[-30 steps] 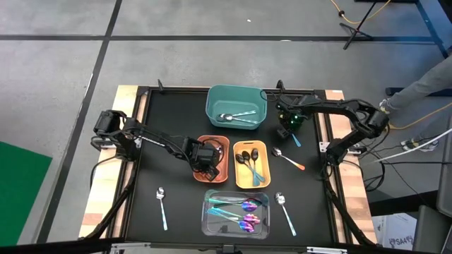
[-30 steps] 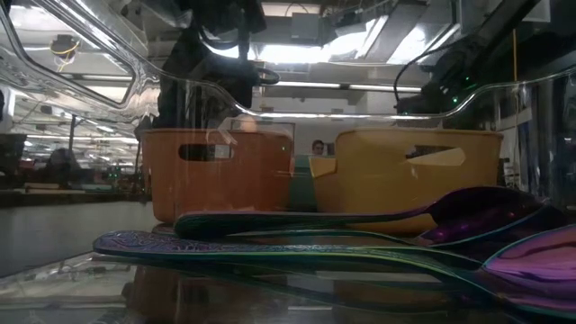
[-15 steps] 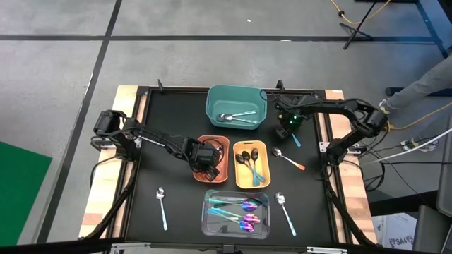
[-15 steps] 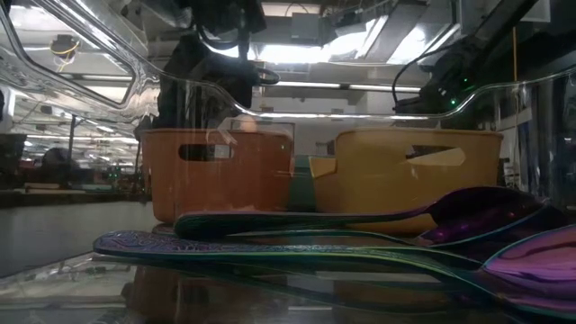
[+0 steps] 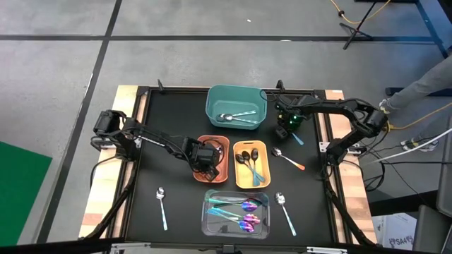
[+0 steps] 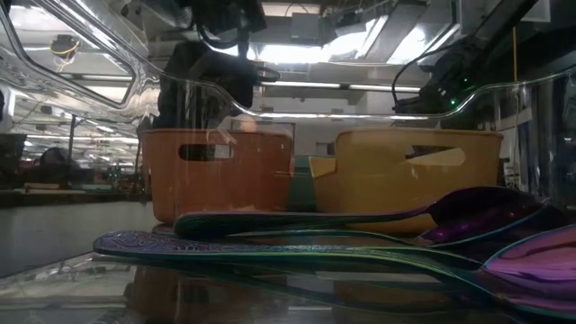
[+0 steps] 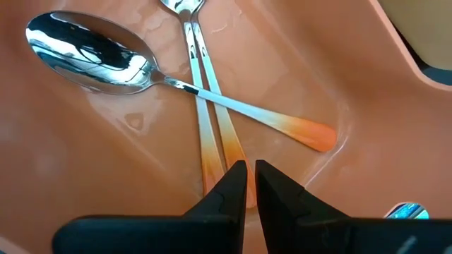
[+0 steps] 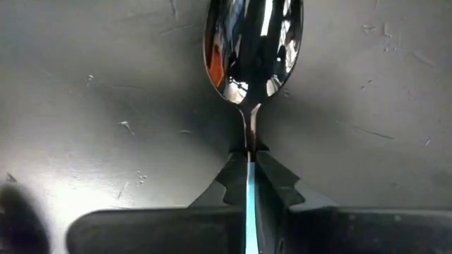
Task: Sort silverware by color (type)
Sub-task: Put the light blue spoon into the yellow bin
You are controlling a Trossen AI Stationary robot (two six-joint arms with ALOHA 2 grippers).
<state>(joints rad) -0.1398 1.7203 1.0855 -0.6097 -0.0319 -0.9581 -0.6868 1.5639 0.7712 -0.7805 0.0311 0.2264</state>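
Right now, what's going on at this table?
The robot is sorting spoons into bins by colour. The right gripper has its fingers shut on a teal-handled spoon lying on the mat beside the teal bin. The left gripper, fingers shut and empty, hovers inside the orange bin over orange-handled spoons.

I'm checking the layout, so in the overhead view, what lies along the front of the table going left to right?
Silver spoon lying alone → clear bin holding iridescent spoons → second silver spoon.
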